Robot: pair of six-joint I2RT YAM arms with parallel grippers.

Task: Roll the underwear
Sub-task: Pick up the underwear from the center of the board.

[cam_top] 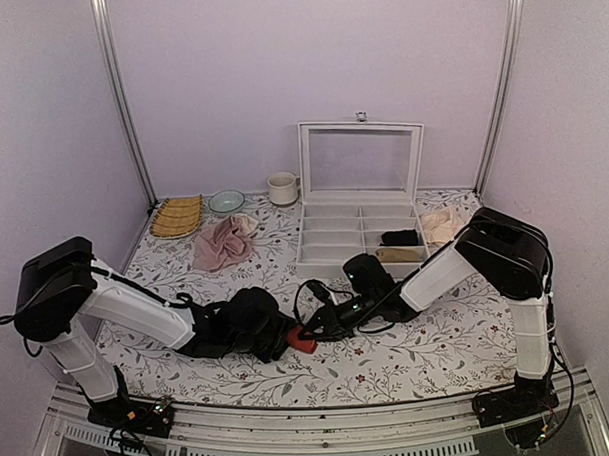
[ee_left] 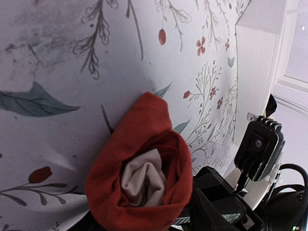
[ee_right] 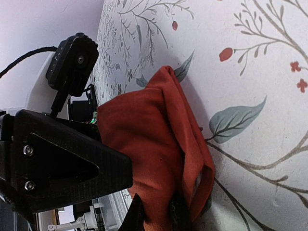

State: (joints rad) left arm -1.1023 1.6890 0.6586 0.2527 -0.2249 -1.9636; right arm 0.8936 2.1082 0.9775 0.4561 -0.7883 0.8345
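Floral tablecloth (cam_top: 419,356); rolled underwear (ee_left: 137,139) lies end-on to left arm (cam_top: 137,309), right fingers (ee_right: 136,216) pinching it, left fingers (cam_top: 278,335) unclear

No lettering, label or number is legible — in any view.

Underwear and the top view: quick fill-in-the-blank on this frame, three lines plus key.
1. The rolled underwear shows a cream core wrapped in ____ fabric.
2. The white box at the back of the table stands with its lid ____.
3. In the top view the cup sits between the box and the pale green ____.
Missing words: red-orange; open; bowl.
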